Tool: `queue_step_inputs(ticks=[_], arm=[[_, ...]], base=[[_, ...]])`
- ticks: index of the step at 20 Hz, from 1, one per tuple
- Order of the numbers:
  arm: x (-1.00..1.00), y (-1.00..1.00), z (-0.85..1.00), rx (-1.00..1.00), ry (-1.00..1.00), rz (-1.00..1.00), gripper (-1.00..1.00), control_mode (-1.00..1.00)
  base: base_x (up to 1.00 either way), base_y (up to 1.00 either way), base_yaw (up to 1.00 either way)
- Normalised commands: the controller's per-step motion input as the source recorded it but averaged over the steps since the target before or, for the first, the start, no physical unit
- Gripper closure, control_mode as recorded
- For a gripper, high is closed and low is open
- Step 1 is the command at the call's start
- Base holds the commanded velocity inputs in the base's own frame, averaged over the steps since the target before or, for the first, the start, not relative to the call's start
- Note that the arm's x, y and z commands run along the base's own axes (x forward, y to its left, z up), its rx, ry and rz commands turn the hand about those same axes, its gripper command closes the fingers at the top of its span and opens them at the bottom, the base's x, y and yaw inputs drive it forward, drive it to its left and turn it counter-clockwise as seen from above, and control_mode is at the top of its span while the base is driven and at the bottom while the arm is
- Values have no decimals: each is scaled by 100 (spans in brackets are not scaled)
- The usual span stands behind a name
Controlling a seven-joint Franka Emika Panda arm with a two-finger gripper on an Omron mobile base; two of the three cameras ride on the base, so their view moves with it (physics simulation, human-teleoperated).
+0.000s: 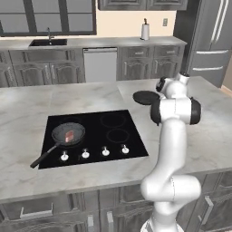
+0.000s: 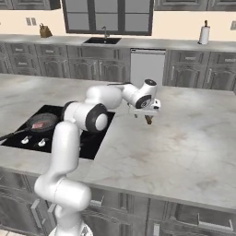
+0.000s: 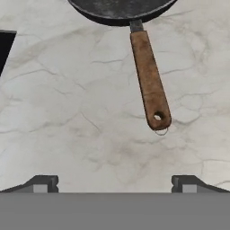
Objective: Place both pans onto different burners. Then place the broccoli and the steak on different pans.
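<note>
A round dark grey-black frying pan with a long black handle (image 1: 68,134) sits on the front-left burner of the flat glossy black cooktop (image 1: 113,131), its handle running out toward seven o'clock past the row of small white knobs (image 1: 105,152). Inside it lies the small flat pinkish-red slab of steak (image 1: 69,136) — pale along one edge, near the pan's middle.

The second round dark pan, the one with a brown wooden handle (image 3: 150,81), rests on the pale marbled stone counter (image 3: 67,117), off the cooktop at about two o'clock from it. In the hand view its dark rim lies at twelve o'clock and the handle runs down toward five o'clock, worn and mottled brown, with a hanging hole and a small metal ring at its free end.

The white arm's two-finger gripper (image 3: 115,182) hangs above bare counter just short of that handle's end — jaws spread wide, nothing between them.
</note>
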Motion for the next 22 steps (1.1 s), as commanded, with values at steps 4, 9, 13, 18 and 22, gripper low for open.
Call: queue_step_inputs(ticks=[4,9,13,18,22], arm=[[47,-7,-18,0,0,1,-100,-100],[41,-11,-25,0,1,2,-100,-100],[42,-12,-32,0,0,3,-100,-100],[35,-15,-18,0,1,2,-100,-100],[30,-4,-12,0,4,0,-100,-100]], base=[[0,0,0],[0,0,0],[0,0,0],[0,0,0],[0,0,0]])
